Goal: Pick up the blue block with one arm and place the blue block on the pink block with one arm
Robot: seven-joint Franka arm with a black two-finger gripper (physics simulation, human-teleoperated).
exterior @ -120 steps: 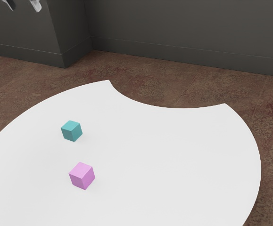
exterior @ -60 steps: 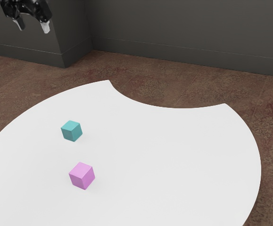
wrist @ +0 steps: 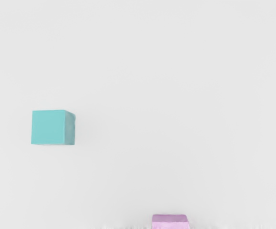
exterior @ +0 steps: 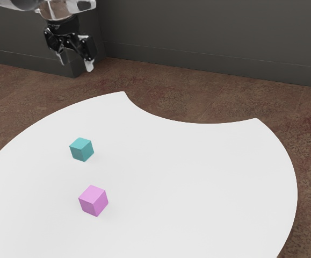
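A small teal-blue block point(exterior: 81, 149) rests on the white table point(exterior: 198, 177), toward the exterior view's left. A pink block point(exterior: 93, 200) lies a little nearer the front edge, apart from it. My black gripper point(exterior: 76, 62) hangs high above the table's far edge, well above and behind the blue block. Its white-tipped fingers point(exterior: 89, 66) are spread, with nothing between them. From the wrist camera, the blue block point(wrist: 53, 127) lies flat on the table and the pink block point(wrist: 169, 221) sits at the frame's edge.
The table has a curved notch cut into its far edge point(exterior: 187, 119). Brown patterned floor point(exterior: 209, 97) and a dark wall with a jutting corner point(exterior: 80, 48) lie beyond it.
My gripper has come down and toward the exterior view's right, from the upper left corner to above the table's far edge. Both blocks have stayed where they were.
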